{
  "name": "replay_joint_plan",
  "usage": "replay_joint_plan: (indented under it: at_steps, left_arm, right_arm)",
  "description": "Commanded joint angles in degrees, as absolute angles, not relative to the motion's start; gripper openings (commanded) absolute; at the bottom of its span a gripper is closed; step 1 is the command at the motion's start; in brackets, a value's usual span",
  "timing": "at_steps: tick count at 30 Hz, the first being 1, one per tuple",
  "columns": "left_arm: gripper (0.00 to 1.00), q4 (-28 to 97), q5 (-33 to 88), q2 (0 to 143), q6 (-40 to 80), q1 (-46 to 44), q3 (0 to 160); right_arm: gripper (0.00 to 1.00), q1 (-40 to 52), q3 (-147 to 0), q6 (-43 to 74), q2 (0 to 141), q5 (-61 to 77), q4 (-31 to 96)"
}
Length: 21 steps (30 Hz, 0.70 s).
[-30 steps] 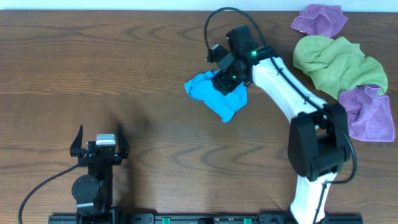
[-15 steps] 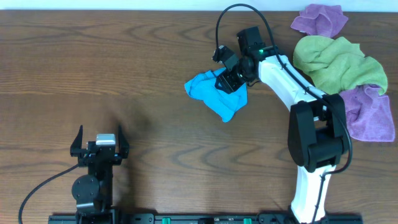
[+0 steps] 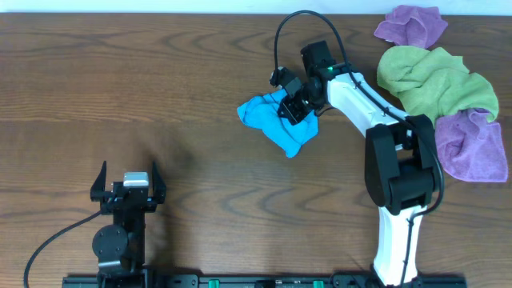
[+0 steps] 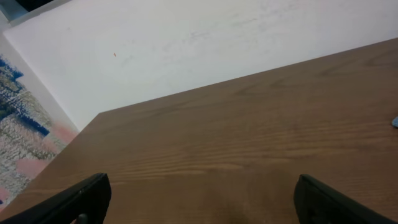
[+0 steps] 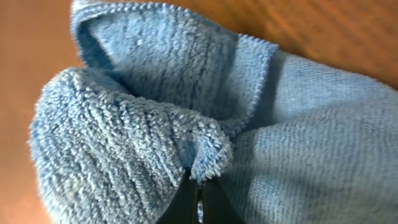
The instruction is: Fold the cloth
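Note:
The cloth (image 3: 272, 122) is sky-blue terry and lies crumpled in a heap on the wooden table, right of centre. My right gripper (image 3: 290, 109) is down on its upper right part, shut on a pinched ridge of the fabric. In the right wrist view the cloth (image 5: 137, 124) fills the frame, and a tuft of it is caught between the closed black fingertips of the right gripper (image 5: 200, 186). My left gripper (image 3: 128, 186) rests open near the front left, far from the cloth. Its fingers (image 4: 81, 199) frame bare wood, with nothing between them.
A lime-green cloth (image 3: 436, 80) lies bunched at the back right. One purple cloth (image 3: 412, 24) sits behind it and another purple cloth (image 3: 476, 148) in front of it. The table's far edge (image 4: 249, 71) meets a white wall.
The right gripper has closed on the cloth's fabric; its wrist shifted slightly down and toward the front over the heap. The left arm has not moved.

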<state>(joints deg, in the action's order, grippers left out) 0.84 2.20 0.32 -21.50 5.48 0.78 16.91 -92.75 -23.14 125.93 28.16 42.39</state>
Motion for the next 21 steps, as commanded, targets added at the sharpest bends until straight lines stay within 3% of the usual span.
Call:
replay_joint_plan:
  at_steps: [1,11,21]
  left_arm:
    - [0.95,4.3,1.9,0.3,-22.3,5.7,0.3]
    - [0.95,4.3,1.9,0.3,-22.3,5.7,0.3]
    - [0.95,4.3,1.9,0.3,-22.3,5.7,0.3]
  right_arm:
    - [0.01,17.4,-94.1,-21.8,124.1,34.1,43.6]
    - [0.01,22.3,-96.6,-18.8,112.9,33.1,50.4]
    - [0.01,21.9,-97.8,-11.3,100.2,-2.6,50.2]
